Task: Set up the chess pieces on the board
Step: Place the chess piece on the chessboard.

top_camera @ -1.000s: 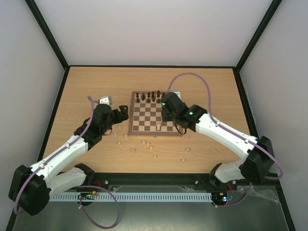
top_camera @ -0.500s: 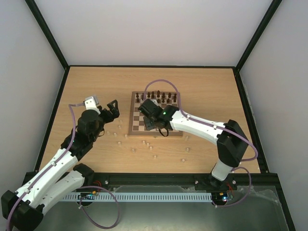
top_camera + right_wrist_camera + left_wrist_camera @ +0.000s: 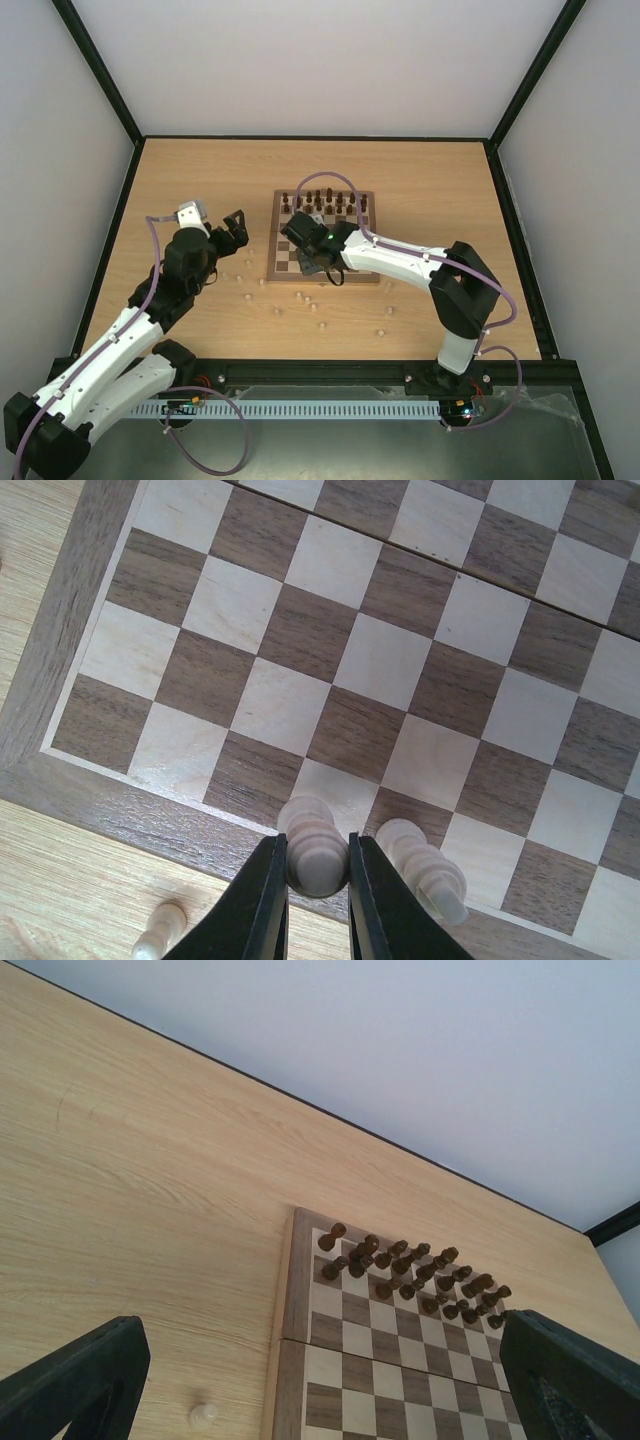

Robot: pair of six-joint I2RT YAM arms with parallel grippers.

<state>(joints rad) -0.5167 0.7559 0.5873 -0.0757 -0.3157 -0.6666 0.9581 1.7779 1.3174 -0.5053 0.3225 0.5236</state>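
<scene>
The board (image 3: 366, 268) lies mid-table, with dark pieces (image 3: 330, 200) on its far rows. My right gripper (image 3: 316, 267) reaches over the board's near left part. In the right wrist view the right gripper (image 3: 318, 868) is shut on a cream chess piece (image 3: 314, 842) that stands upright on a cream near-row square, next to the board's border (image 3: 120, 805). A second cream piece (image 3: 425, 872) stands right beside it. My left gripper (image 3: 236, 226) is open and empty left of the board, and its fingers (image 3: 85, 1375) frame the board (image 3: 288, 1350).
Several loose cream pieces lie on the table in front of the board, among them pieces to the left (image 3: 262, 283), in the middle (image 3: 322, 324) and to the right (image 3: 381, 332). One cream pawn (image 3: 203, 1416) stands by the board's left edge. Another (image 3: 160, 942) lies by the near border.
My right arm swung left across the board, from its right side to the near left part. My left arm pulled back from the board's left edge and turned.
</scene>
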